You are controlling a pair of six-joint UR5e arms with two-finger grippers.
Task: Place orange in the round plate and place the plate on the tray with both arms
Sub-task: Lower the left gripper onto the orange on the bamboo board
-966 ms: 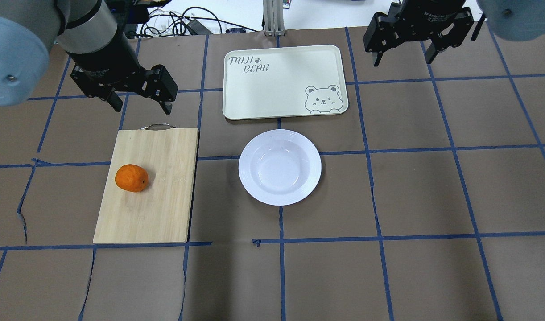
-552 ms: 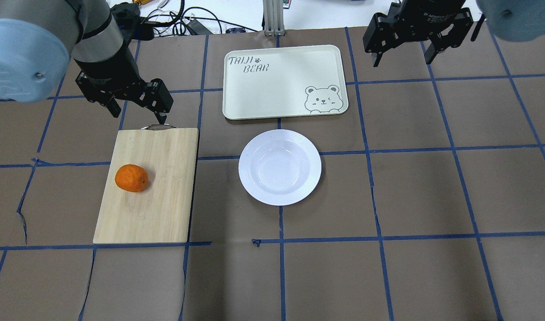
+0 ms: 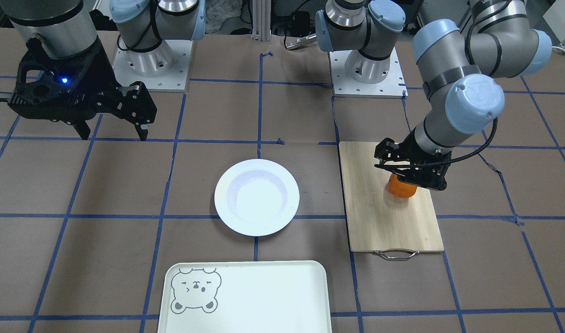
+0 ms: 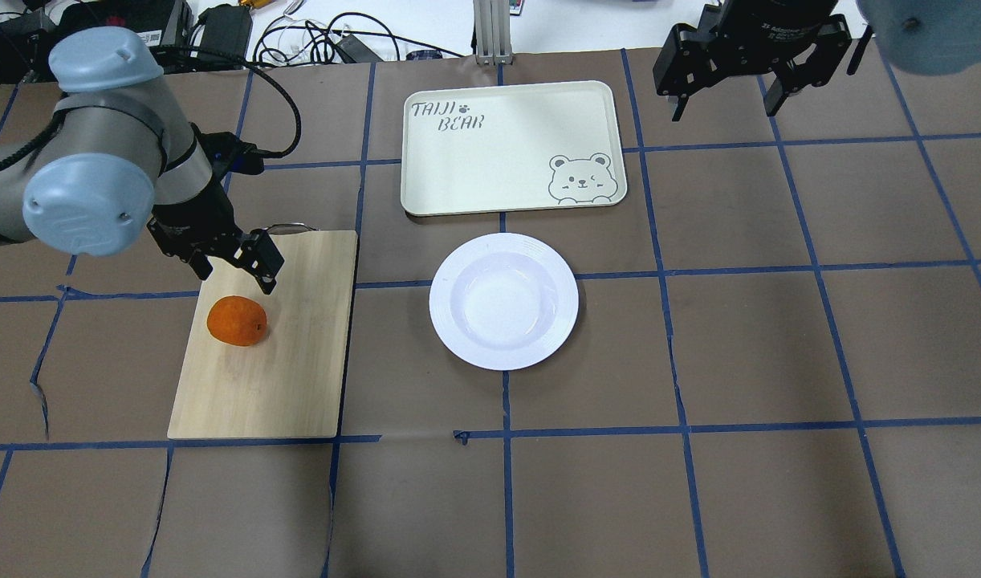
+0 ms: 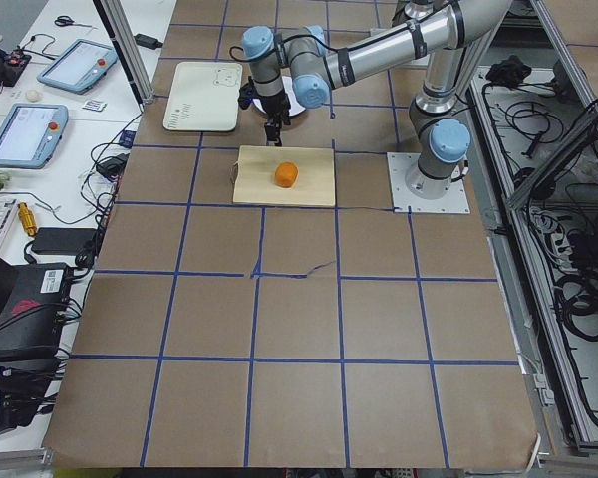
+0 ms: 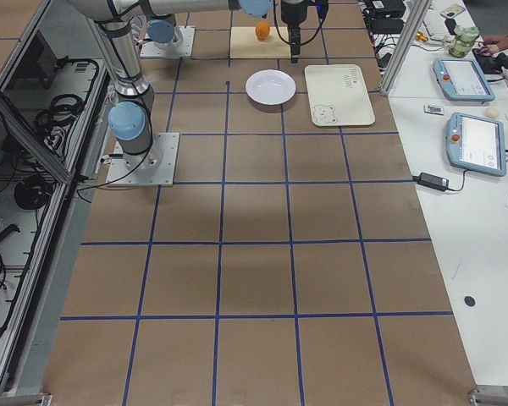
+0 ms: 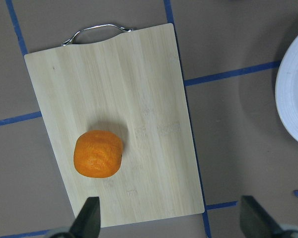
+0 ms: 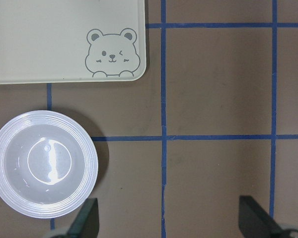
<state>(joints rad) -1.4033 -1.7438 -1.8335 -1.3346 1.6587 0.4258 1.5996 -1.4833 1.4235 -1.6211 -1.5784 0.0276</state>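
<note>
The orange [image 4: 237, 320] lies on the left half of a bamboo cutting board [image 4: 298, 353]. My left gripper [image 4: 235, 277] hangs open just behind the orange and over the board. In the left wrist view the orange [image 7: 98, 153] sits ahead of the left fingertip [image 7: 89, 220], not between the fingers. The round plate [image 4: 503, 301] rests empty at the table's middle, with the tray [image 4: 506, 144] just behind it, also bare. My right gripper [image 4: 726, 108] is open, high above the table to the right of the tray's far corner.
The board's metal handle [image 4: 286, 228] points away from the robot, beside my left wrist. Brown paper with blue tape lines covers the table [image 4: 699, 361]. Cables and boxes [image 4: 314, 36] lie beyond the far edge.
My left arm has swung toward the robot and down, from behind the board's handle to over the board close to the orange. The right arm, orange, plate and tray have not moved.
</note>
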